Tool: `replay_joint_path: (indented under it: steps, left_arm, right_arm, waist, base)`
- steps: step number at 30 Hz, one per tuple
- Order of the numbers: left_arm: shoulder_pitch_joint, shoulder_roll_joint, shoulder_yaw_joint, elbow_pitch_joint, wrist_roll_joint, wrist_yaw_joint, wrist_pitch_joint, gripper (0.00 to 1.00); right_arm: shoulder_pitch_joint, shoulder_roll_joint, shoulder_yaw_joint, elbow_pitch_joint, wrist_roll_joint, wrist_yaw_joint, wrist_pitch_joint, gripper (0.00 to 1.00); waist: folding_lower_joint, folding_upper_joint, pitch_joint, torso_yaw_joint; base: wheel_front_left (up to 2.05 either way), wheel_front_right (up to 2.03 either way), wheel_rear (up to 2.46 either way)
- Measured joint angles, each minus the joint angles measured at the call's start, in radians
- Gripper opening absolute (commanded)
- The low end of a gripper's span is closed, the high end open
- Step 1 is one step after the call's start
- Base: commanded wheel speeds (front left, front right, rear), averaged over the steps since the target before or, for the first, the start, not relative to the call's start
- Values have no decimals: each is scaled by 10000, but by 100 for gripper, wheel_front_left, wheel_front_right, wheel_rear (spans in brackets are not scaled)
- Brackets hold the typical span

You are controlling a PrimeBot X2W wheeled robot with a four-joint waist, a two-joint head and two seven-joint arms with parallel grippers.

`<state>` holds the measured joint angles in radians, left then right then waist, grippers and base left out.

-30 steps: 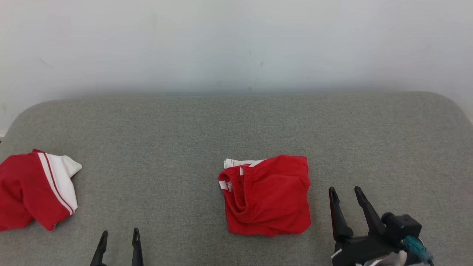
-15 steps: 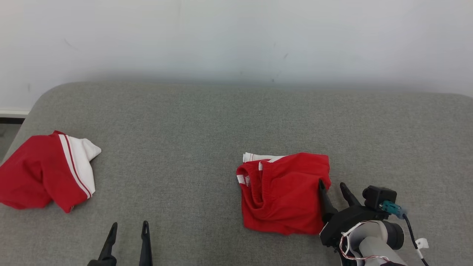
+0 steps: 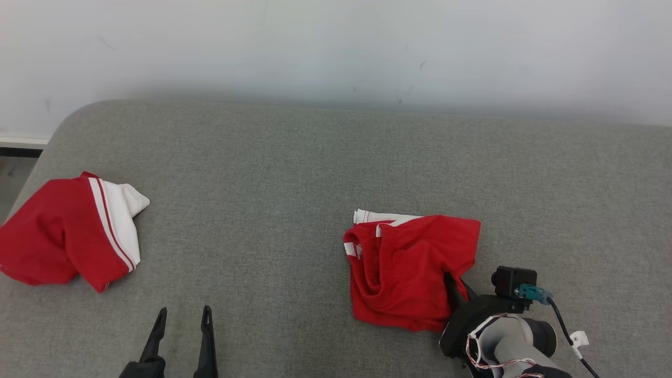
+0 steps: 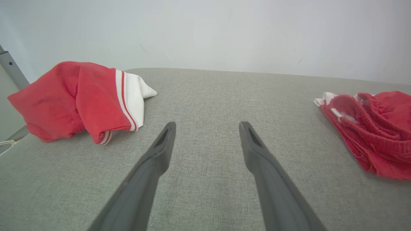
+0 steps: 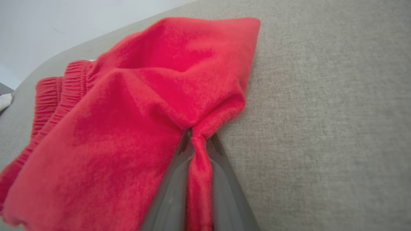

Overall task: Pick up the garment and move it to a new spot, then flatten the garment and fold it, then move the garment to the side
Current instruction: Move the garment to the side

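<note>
Jersey [image 3: 63, 239] lies far left, near the left gripper [image 3: 184, 311], whose fingers stand spread, not touching it. Right gripper [image 5: 197, 141], well apart from it, is pinching the red shorts' [image 3: 404, 262] edge.

Red shorts [image 3: 407, 273] lie crumpled on the grey fabric tabletop [image 3: 262, 168], right of centre. Their elastic waistband is to the left, white striped edging shows at the far edge, and the near right corner is pinched into a tight pleat. A plain, lightly scuffed white wall [image 3: 336, 47] stands behind.
</note>
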<state>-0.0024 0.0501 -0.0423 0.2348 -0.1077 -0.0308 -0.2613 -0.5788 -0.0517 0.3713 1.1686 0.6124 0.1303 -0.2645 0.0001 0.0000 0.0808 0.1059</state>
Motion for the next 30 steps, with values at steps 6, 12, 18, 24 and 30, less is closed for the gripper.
replay_joint_path:
  steps: [6,12,18,24,30]
  left_arm:
    - [0,2,111,-92,-104,42,-2,100]
    - [-197,2,176,-293,-251,54,-6,100]
    - [-515,-2,232,-477,-146,31,-10,100]
    - [-933,-2,495,-633,132,-136,-12,100]
    - [-1143,31,715,-915,466,-311,-12,100]
  right_arm:
    - [-423,-219,199,-240,-757,0,0,0]
    - [-956,-1149,667,-790,-1622,0,0,0]
    - [-1946,-2207,1340,-932,-1985,0,0,0]
    - [-2899,-3300,2165,-690,-2094,0,-2,0]
    - [-3756,-4472,2744,-470,-2092,0,0,0]
  waist:
    - [0,0,67,-286]
    - [0,0,309,-774]
    - [0,1,693,-1384]
    - [1,1,1269,-1827]
    - [1,1,1866,-2121]
  base:
    - [0,0,0]
    - [0,0,0]
    - [0,0,0]
    - [0,0,0]
    - [0,0,0]
